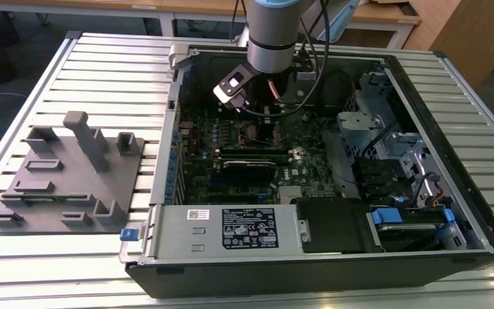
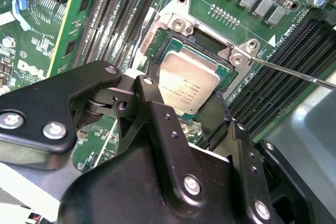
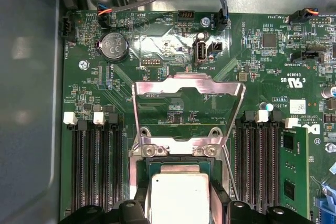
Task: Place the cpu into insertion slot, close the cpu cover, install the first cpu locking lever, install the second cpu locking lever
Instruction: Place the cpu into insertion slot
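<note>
A: Where is the exterior view?
B: High, set back, tilted down on the whole open computer case (image 1: 316, 273); the arm (image 1: 273, 38) enters at its 12 o'clock.
A: The wrist cameras?
B: Both close over the motherboard (image 3: 252, 61). The first wrist view looks straight down; the second wrist view slants past the gripper (image 2: 186, 95). All three share the insertion slot (image 2: 207, 39).

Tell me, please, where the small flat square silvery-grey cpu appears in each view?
Exterior view: too small to pick out; its silver-rimmed square insertion slot lies mid-board under the arm.
Second wrist view: the cpu sits mid-picture, at the slot.
First wrist view: cpu beside the silver screwed bracket, opposite the raised silver cpu cover.
Shared landmark: that bracket, edging the slot.
</note>
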Robot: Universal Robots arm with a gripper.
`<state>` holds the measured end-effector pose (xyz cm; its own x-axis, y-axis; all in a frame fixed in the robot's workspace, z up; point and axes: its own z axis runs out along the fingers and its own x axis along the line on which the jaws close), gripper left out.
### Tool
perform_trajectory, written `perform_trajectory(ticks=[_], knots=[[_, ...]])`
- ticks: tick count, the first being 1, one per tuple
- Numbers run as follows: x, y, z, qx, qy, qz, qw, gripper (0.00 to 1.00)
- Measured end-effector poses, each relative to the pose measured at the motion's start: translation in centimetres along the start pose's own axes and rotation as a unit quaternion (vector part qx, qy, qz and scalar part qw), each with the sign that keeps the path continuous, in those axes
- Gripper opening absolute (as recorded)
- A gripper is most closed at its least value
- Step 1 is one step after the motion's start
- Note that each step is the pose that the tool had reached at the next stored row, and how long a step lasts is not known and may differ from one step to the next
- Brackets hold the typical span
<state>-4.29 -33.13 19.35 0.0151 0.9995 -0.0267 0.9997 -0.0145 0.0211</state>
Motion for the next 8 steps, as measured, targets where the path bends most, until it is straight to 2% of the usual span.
perform_trajectory(ticks=[8], knots=[[0.0, 0.0, 0.13, 0.0001, -0.0001, 0.0, 1.0, 0.54]])
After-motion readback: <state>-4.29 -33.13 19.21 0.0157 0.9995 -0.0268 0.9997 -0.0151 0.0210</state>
